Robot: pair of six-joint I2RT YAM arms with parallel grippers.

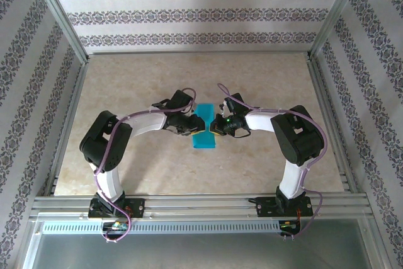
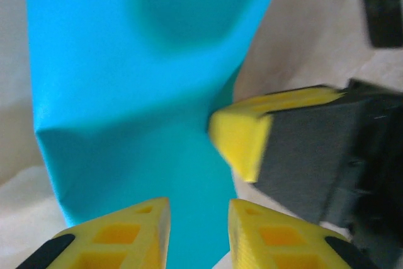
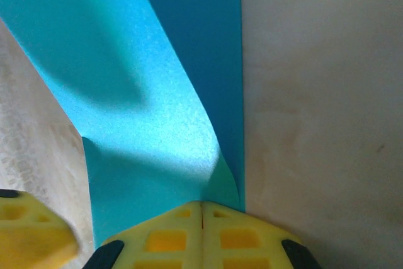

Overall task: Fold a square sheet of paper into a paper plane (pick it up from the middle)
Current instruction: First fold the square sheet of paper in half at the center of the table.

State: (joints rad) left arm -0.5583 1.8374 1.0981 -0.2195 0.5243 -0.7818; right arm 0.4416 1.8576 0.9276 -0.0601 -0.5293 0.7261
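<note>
Although a first lengthwise fold appears made, the thin teal-blue square sheet of paper (image 1: 204, 129) is as yet a narrow creased strip with one flap curling up, not a pointed dart. It lies directly between the two end effectors, on the beige marbled table (image 1: 138, 80).

The yellow-tipped right gripper (image 3: 201, 206) is fully closed, and the curled flap (image 3: 157, 124) runs into its fingertips, apparently pinched there. The yellow-tipped left gripper (image 2: 198, 212) stands partly open, and the strip (image 2: 138, 92) runs through the gap between its fingers without a visible clamp.

Judgement: early stage. Nose corners, wing folds and final creasing remain outstanding, and no plane shape is evident.
</note>
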